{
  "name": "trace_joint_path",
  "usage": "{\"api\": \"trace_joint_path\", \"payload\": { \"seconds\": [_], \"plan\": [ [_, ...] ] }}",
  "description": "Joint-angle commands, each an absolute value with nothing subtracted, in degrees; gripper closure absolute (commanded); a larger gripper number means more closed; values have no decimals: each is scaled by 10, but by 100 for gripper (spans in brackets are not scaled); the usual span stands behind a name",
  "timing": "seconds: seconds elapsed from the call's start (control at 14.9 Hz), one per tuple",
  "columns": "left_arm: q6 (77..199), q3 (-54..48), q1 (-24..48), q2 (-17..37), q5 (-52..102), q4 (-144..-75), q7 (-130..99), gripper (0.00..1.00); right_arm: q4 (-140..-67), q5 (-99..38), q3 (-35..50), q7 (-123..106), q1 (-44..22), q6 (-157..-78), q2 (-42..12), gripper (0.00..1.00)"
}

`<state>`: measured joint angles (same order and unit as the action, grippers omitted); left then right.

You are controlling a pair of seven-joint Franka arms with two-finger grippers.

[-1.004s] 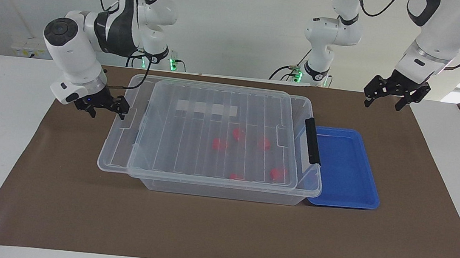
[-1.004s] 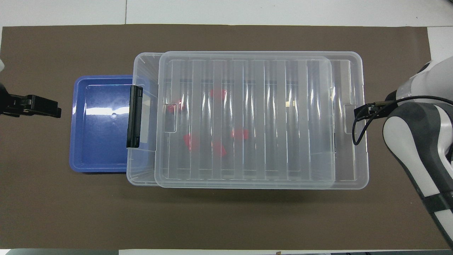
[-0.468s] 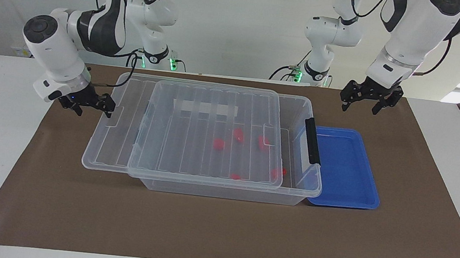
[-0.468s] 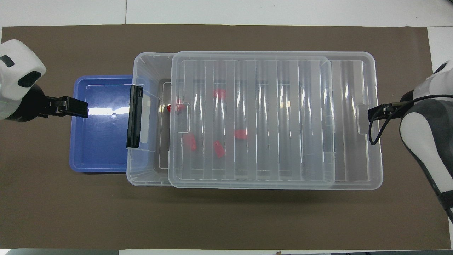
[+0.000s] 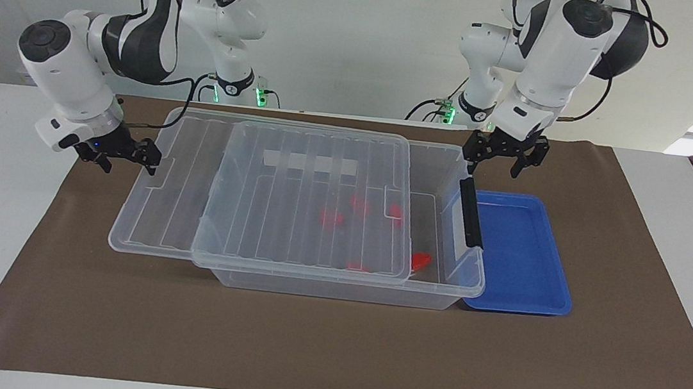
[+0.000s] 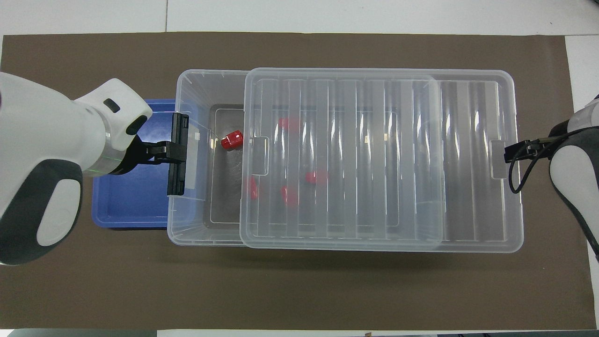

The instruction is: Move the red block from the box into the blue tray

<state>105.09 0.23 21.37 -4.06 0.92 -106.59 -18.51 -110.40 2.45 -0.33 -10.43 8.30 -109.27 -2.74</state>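
The box (image 5: 453,283) sits mid-mat with its ribbed clear lid (image 5: 269,199) overhanging the box end toward the right arm, leaving a strip of the interior uncovered at the black clip handle (image 5: 471,213). In that gap one red block (image 6: 232,140) lies bare on the box floor, at about 9 o'clock from the lid's centre in the overhead view. The other red blocks (image 6: 316,177) show only as blurred patches through the lid. The blue tray (image 5: 523,258) touches the box's handle end, its near edge tucked under the box rim.

The left gripper (image 5: 505,156) hangs above the box's handle end, jaws spread and holding nothing. The right gripper (image 5: 122,155) is at the lid's overhanging edge; whether it grips that edge cannot be made out.
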Motion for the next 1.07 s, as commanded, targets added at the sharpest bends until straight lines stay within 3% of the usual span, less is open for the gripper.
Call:
{"api": "trace_joint_path", "payload": {
  "seconds": [0.0, 0.74, 1.0],
  "plan": [
    [1103, 10, 244, -57, 3, -1118, -221, 0, -1114, 35, 1, -121, 98, -1108, -20, 0],
    [1227, 9, 312, 35, 2, -1159, -326, 0, -1107, 34, -2, -189, 135, -1116, -23, 0],
    [1284, 9, 326, 46, 2, -1199, -353, 0, -1107, 34, -3, -200, 143, -1116, -23, 0]
  ]
}}
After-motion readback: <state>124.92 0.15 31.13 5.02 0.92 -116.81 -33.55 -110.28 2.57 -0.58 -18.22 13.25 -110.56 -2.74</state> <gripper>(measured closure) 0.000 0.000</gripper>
